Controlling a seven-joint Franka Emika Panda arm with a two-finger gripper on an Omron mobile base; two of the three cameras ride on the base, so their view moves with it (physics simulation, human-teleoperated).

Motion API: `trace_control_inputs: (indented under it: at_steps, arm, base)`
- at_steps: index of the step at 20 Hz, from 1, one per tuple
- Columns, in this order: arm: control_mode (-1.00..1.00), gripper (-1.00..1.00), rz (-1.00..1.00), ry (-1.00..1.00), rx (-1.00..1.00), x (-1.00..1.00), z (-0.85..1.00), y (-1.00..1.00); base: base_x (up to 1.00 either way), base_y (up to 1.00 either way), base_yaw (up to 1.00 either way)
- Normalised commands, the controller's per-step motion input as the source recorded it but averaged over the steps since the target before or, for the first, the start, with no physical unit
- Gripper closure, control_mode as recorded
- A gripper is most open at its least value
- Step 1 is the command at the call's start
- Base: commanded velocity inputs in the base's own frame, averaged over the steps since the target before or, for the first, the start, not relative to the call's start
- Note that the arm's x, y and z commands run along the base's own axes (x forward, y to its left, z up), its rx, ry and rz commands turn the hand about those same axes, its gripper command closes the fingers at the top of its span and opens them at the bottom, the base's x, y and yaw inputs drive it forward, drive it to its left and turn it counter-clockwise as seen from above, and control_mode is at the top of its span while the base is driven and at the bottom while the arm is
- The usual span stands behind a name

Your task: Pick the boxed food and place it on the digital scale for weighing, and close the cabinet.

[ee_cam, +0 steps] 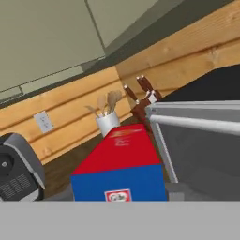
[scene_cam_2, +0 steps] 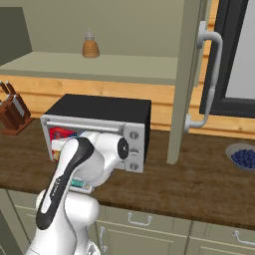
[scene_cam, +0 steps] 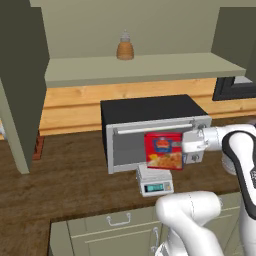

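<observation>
A dark brown wooden countertop (scene_cam: pixel 65 185) runs across the room, backed by a wall of pale orange horizontal wood planks (scene_cam: pixel 75 107). A silver-and-black toaster oven (scene_cam_2: pixel 99 130) stands at the counter's middle. At its nine o'clock in the right base view sits a brown wooden knife block (scene_cam_2: pixel 12 115); at four o'clock, a grey bowl of dark blue berries (scene_cam_2: pixel 243 157). A black-framed window (scene_cam_2: pixel 236 60) fills the two o'clock corner. Below the counter run low sage-green drawers with small silver handles (scene_cam_2: pixel 139 219). In the hand view, a white wall socket (ee_cam: pixel 43 122) sits at nine o'clock, beside a white cup of wooden utensils (ee_cam: pixel 108 117).
</observation>
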Motion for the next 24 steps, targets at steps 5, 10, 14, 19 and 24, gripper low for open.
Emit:
trace_control_inputs:
  at_steps: [5, 10, 14, 19, 24]
  arm:
    - [-1.0, 1.0, 0.21, -0.01, 0.0, 0.22, -0.46, -0.02]
    - [-1.0, 1.0, 0.06, -0.08, 0.0, 0.22, -0.2, -0.14]
    - [-1.0, 1.0, 0.0, -0.15, 0.0, 0.09, -0.15, -0.23]
    - [-1.0, 1.0, 0.0, -0.04, 0.0, 0.22, -0.21, -0.02]
    - [-1.0, 1.0, 0.0, -0.01, 0.0, 0.26, -0.17, 0.0]
  base:
    - [0.0, 0.0, 0.0]
    - [0.0, 0.0, 0.0]
    - [0.0, 0.0, 0.0]
    - [0.0, 0.0, 0.0]
    - [0.0, 0.0, 0.0]
